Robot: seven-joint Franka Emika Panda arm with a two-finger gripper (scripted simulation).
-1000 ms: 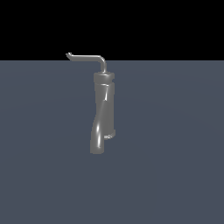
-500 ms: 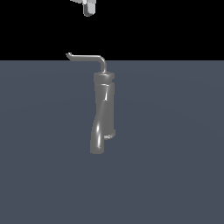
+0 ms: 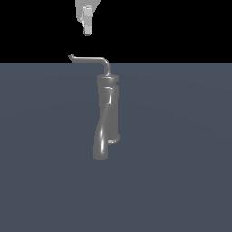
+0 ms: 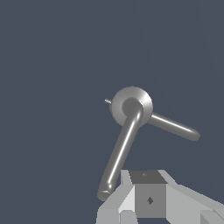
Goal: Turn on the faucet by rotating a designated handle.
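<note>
The faucet (image 3: 107,115) stands upright mid-tabletop (image 3: 181,158), its thin handle (image 3: 88,59) reaching toward the exterior view's left, while the gripper (image 3: 87,31) hangs above the handle's middle, holding nothing, its opening impossible to tell.

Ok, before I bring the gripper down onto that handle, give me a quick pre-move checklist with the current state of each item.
1. Gripper above the handle, near its middle: ok in the exterior view.
2. Contact with the handle: none yet, a gap shows; ok.
3. Jaw state: cannot tell; the fingers look close together in the exterior view.
4. Target is the thin rod, not the thick spout: ok.
5. Faucet upright and undisturbed: ok.
6. Depth alignment with the handle: cannot tell; the wrist view shows a rod ending beside the gripper, not centred.
</note>
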